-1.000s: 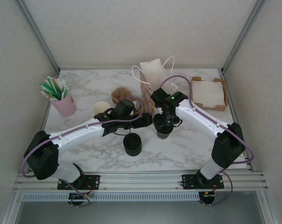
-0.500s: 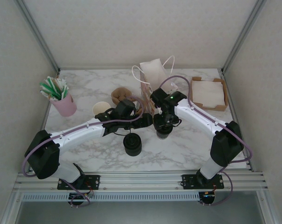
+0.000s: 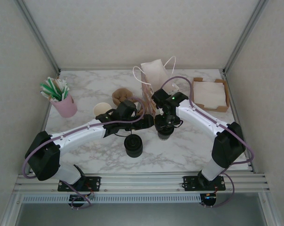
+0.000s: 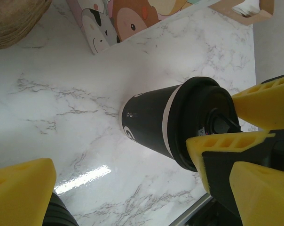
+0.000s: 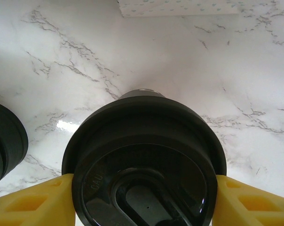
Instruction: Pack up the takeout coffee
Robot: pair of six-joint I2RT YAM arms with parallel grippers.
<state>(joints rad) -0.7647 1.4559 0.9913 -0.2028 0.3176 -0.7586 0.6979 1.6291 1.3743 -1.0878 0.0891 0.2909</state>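
Top view: takeout coffee (image 3: 163, 135) centre on counter (image 3: 189, 150); lid stack (image 3: 133, 145) lower left of it; bag (image 3: 156, 77) behind; lidless cups (image 3: 102, 109) left of centre; straw cup (image 3: 62, 101) upper left; napkin tray (image 3: 210, 94) upper right

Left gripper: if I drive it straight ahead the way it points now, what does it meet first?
Most likely the coffee cup, its dark side dead ahead of the open left gripper; the right gripper clamps its lid. Nothing seems to lie between, though depth is unclear.
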